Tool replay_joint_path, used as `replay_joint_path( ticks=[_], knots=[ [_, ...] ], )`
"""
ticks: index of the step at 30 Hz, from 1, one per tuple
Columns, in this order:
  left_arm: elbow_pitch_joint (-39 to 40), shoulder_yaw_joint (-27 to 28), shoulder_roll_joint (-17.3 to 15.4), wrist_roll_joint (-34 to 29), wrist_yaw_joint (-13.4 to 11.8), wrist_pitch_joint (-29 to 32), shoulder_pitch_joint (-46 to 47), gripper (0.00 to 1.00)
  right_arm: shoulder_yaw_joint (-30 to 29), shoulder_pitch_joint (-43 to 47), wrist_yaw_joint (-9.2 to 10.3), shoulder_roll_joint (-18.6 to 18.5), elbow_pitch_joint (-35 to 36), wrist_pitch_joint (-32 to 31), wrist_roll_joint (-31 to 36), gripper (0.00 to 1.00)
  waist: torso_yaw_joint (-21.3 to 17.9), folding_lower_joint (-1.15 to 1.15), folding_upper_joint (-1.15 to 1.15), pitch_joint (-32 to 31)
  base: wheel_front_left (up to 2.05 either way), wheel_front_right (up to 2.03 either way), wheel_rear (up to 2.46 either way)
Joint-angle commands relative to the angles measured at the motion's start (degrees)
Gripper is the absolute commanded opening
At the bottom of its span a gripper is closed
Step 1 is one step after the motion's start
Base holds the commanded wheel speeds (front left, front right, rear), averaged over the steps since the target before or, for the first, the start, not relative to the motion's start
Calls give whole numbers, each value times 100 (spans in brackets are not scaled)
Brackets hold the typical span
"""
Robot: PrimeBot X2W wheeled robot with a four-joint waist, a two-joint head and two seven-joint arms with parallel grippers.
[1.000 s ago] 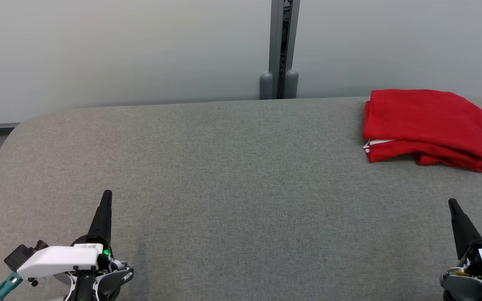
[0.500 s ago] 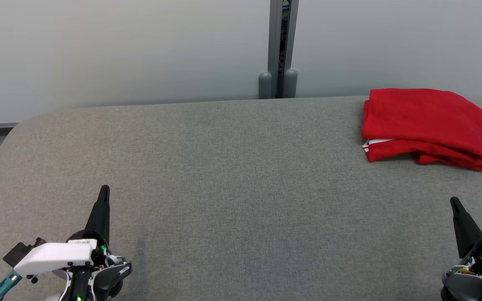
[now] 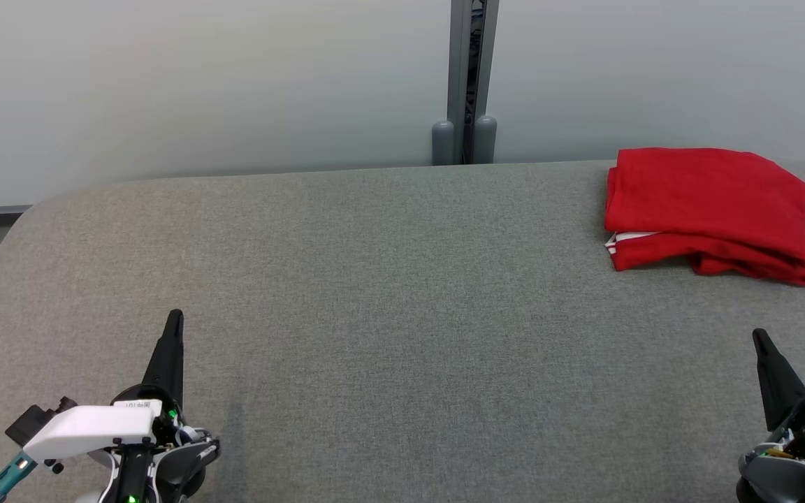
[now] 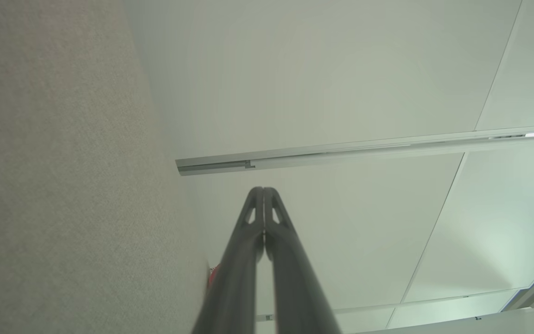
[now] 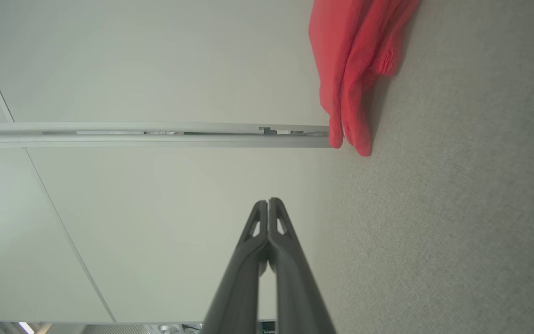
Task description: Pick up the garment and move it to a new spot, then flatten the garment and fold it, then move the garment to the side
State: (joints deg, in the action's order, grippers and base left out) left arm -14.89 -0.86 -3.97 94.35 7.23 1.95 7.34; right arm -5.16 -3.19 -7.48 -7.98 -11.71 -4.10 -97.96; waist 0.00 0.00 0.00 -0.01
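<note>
Fingers are pressed together on your left gripper (image 3: pixel 175 321) and your right gripper (image 3: pixel 759 337), both empty at the near edge of the grey worktop (image 3: pixel 388 293). The folded red garment (image 3: pixel 706 206) lies at the far right corner. Your head view gives a white strip (image 3: pixel 633 237) between its layers; the right wrist view gives them edge-on.

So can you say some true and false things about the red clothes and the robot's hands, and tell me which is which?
1. The red garment is folded. True.
2. The left hand is holding the garment. False: it is shut on nothing, far from it.
3. The garment lies at the far right of the grey table. True.
4. The right hand is wide open. False: its fingers are pressed together.
</note>
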Motion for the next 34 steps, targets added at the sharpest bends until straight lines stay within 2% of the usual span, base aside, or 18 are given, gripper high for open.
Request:
replay_joint_path(
  ticks=[1, 34],
  knots=[
    [3, 31, -7, 0, 32, 2, 48, 0, -20, -52, -2, -33, -1, -38, -19, 0, 0, 0, 0, 0, 0, 0, 0],
    [-1, 56, 6, -30, 35, 31, 49, 0, -48, -55, -2, -12, -5, -64, 8, 0, 0, 0, 0, 0, 0, 0, 0]
  ],
)
